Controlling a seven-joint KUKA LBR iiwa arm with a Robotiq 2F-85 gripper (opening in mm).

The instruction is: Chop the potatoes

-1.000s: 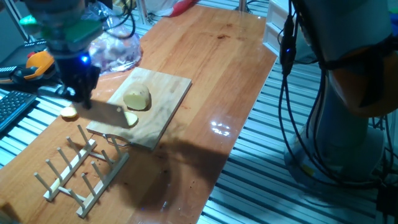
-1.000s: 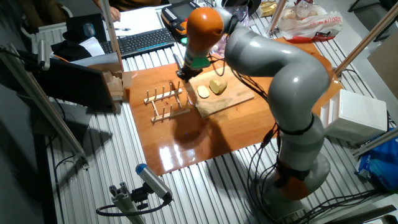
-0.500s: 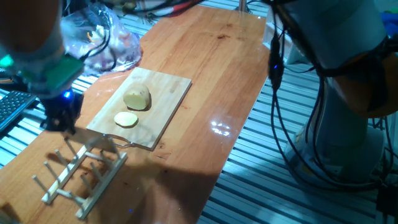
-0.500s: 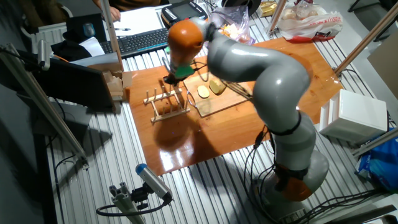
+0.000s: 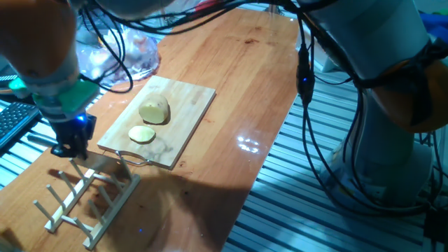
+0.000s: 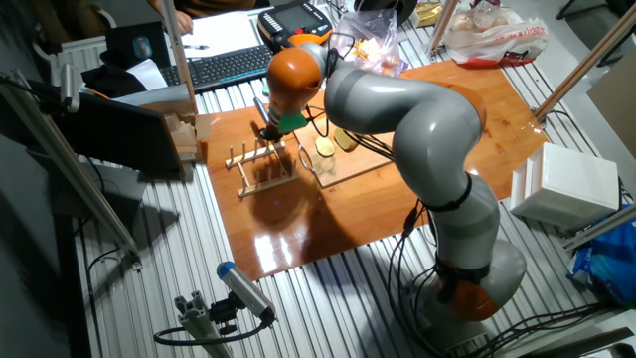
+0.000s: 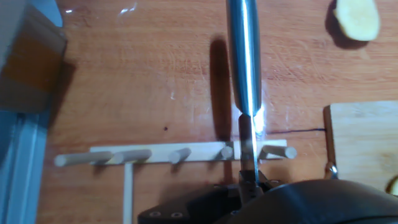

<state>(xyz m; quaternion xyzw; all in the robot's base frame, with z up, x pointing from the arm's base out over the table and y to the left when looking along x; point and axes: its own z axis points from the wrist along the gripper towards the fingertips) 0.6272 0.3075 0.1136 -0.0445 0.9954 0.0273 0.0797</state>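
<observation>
The potato lies in two pieces on the wooden cutting board (image 5: 190, 105): a rounded half (image 5: 155, 110) and a flat round piece (image 5: 142, 134) in front of it. Both show in the other fixed view, the half (image 6: 346, 137) and the piece (image 6: 325, 147). My gripper (image 5: 70, 145) is left of the board, over the wooden peg rack (image 5: 84, 199). It is shut on a knife (image 7: 244, 56). In the hand view the blade is edge-on and crosses the rack's rail (image 7: 174, 154). The gripper (image 7: 249, 186) is at the bottom edge there.
A small orange-yellow slice (image 7: 356, 17) lies on the table beyond the board's corner (image 7: 360, 137). A clear plastic bag (image 5: 119, 49) sits behind the board. A keyboard (image 6: 224, 65) lies at the table's far side. The rack (image 6: 260, 164) stands beside the board.
My gripper has carried the knife off the cutting board to the left and down over the peg rack. The potato pieces have stayed in place.
</observation>
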